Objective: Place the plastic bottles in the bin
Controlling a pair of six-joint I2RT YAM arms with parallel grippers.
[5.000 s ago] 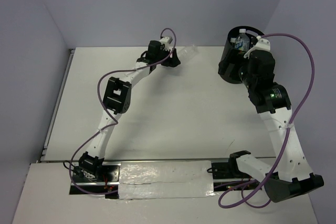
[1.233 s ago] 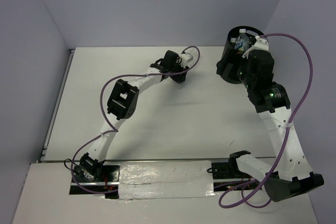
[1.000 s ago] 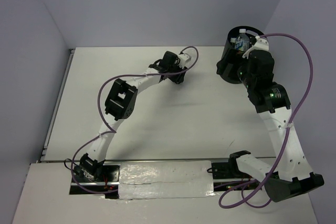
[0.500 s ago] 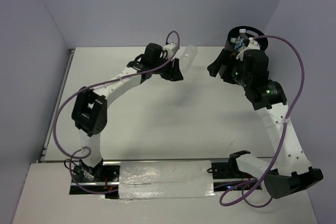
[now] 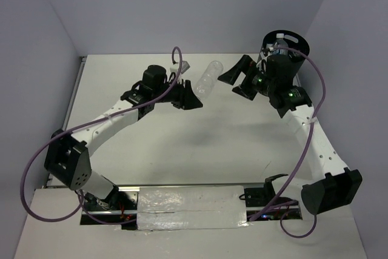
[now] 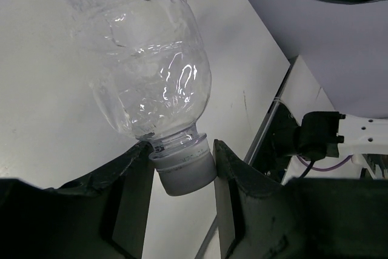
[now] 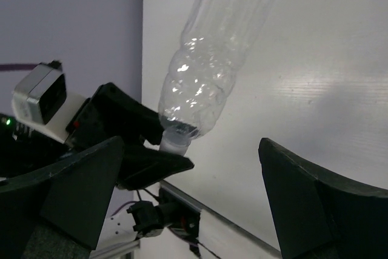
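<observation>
one bottle aloft, one bin

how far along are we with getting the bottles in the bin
Done: at least one bottle shows inside the bin; how many cannot be told. In hand: the left claw is shut on a clear bottle at its capped neck, and the open right claw faces it. Left: that one must reach the bin; no other loose bottle is in view.

Clear crinkly bottle aloft, tilted cap-down; black bin far right.
</observation>
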